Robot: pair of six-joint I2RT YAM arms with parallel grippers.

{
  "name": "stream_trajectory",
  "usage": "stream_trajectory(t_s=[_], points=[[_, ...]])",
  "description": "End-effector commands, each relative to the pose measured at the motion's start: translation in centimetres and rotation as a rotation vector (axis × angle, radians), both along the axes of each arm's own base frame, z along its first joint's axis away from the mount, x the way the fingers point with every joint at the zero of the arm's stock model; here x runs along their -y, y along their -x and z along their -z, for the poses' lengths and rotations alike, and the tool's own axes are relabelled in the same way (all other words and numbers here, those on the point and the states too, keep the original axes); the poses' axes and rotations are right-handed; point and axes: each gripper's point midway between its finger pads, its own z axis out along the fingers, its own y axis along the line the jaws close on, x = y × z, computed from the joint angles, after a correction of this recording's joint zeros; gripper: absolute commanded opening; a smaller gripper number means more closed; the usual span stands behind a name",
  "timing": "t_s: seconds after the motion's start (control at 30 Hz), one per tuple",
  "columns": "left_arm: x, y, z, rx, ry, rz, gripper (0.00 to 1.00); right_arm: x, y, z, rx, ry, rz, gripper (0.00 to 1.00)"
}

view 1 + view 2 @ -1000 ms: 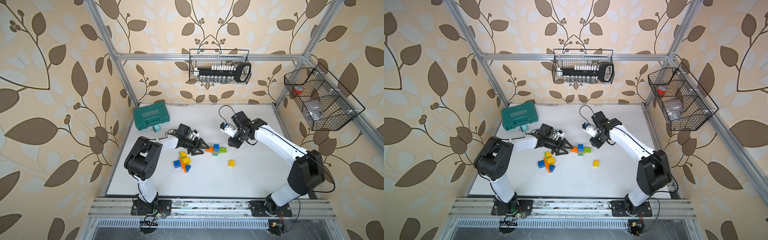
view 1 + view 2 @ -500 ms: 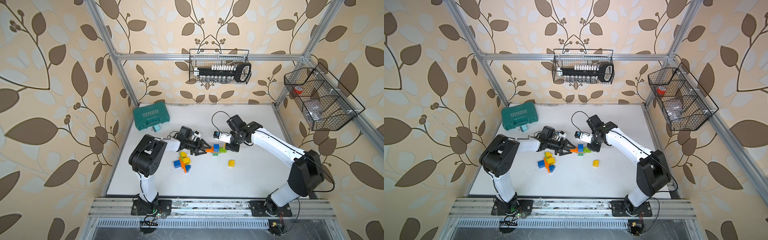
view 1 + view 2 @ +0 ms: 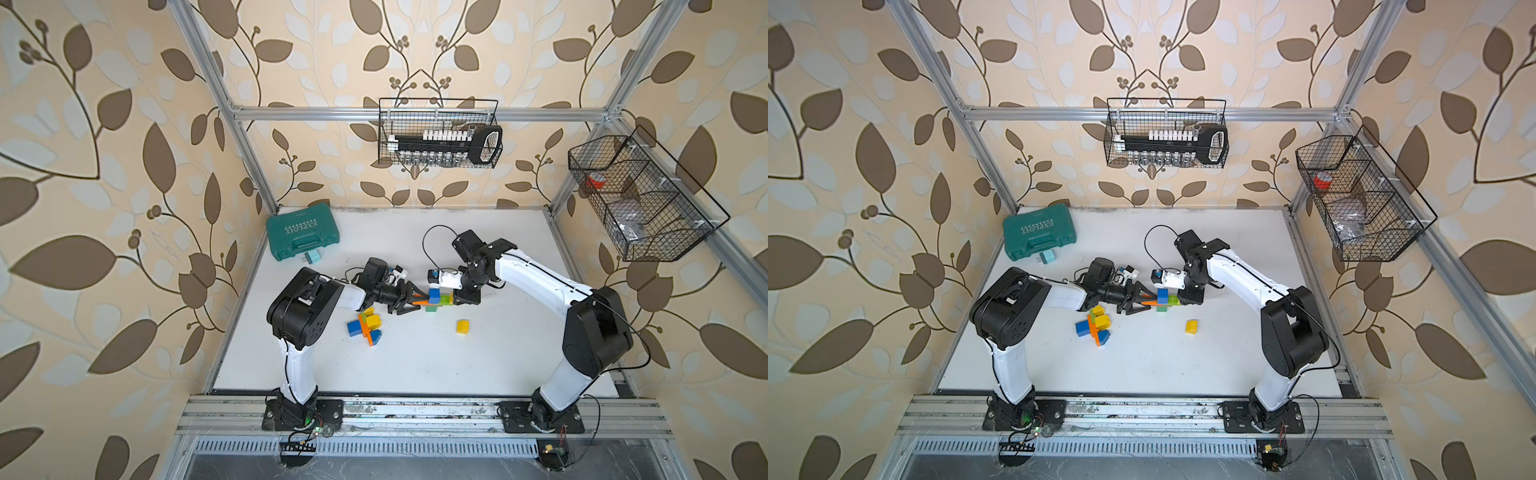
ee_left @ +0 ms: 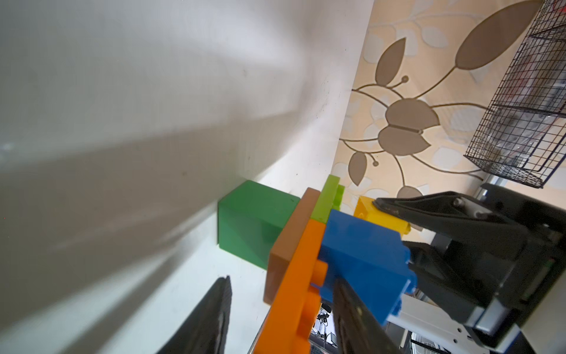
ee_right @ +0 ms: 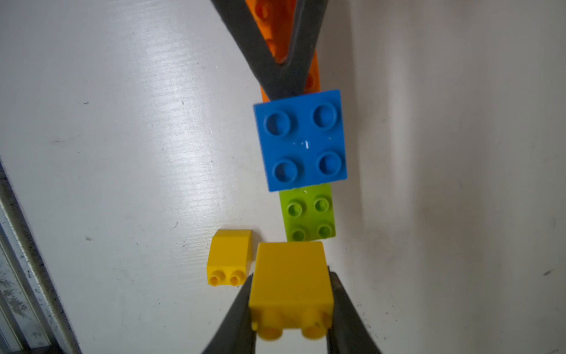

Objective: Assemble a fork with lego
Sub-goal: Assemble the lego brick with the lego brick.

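Clamped right fingers (image 5: 234, 321) across flat sides of the yellow brick (image 5: 291, 275); judged it light, rigid, slippery. Straddled the orange strip (image 4: 294, 291) with left fingers (image 4: 214, 312), grip unclear

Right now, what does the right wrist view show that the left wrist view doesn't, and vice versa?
Only right wrist: a loose yellow brick. Only left wrist: a dark green brick, a brown brick and a wire basket. Both: blue brick, lime brick, orange brick, and the held yellow brick in the right pincer.
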Motion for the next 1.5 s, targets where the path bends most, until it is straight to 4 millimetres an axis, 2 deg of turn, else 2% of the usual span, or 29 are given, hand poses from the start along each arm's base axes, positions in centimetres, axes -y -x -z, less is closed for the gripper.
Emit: stream_trajectory(t_s=[0.0, 0.27, 0.47, 0.57, 0.83, 1.1, 1.47], points=[[0.6, -0.4, -0.6, 0.042, 0.034, 0.003, 0.51, -0.8, -0.2, -0.4, -0.02, -0.024, -0.042, 0.0], [0.6, -0.3, 0.3, 0.029, 0.005, 0.026, 0.41, -0.9, -1.3, -0.1, -0.001, -0.008, -0.065, 0.0], [0.5, -0.4, 1.1, 0.028, -0.022, 0.052, 0.38, -0.8, -1.4, 0.8, -0.015, 0.011, -0.066, 0.0], [0.4, -0.5, 1.2, 0.028, -0.021, 0.062, 0.37, -0.6, -1.7, 1.1, -0.011, 0.027, -0.058, 0.0], [0.2, -1.0, 1.0, 0.054, -0.037, 0.104, 0.37, -0.7, -2.1, 0.0, -0.007, 0.017, -0.063, 0.0], [0.2, -1.7, 1.2, 0.066, -0.062, 0.139, 0.36, -0.5, -1.9, 1.5, -0.057, 0.051, -0.062, 0.0], [-0.1, -2.0, 1.7, 0.073, -0.086, 0.161, 0.34, 0.3, -1.4, 2.0, -0.049, 0.073, -0.035, 0.0]])
